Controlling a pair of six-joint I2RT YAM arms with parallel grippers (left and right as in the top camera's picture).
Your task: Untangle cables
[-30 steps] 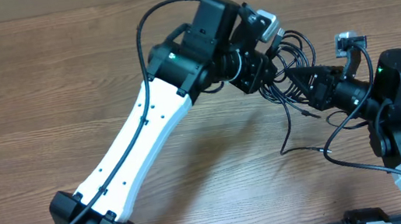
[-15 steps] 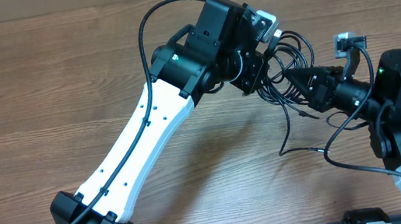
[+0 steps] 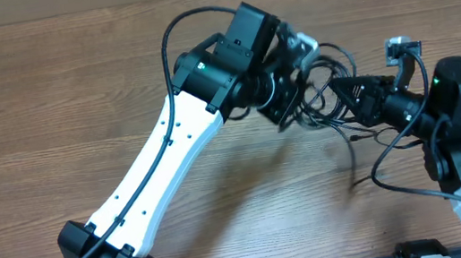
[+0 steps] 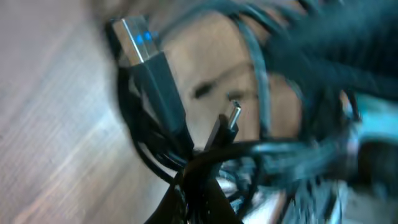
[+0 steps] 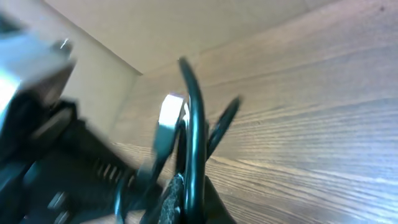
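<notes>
Overhead: the cables (image 3: 321,105) are bunched between both arms over the counter (image 3: 28,103), seemingly held so strands can be pulled apart.
Left wrist: left jaws fully closed on a strand beneath the USB plug (image 4: 146,56).
Right wrist: right jaws pinched shut on a cable loop.

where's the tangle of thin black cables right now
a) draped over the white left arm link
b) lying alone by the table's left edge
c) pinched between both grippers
c: the tangle of thin black cables hangs between the left gripper and the right gripper, and each wrist view shows strands clamped at its fingers.
</notes>
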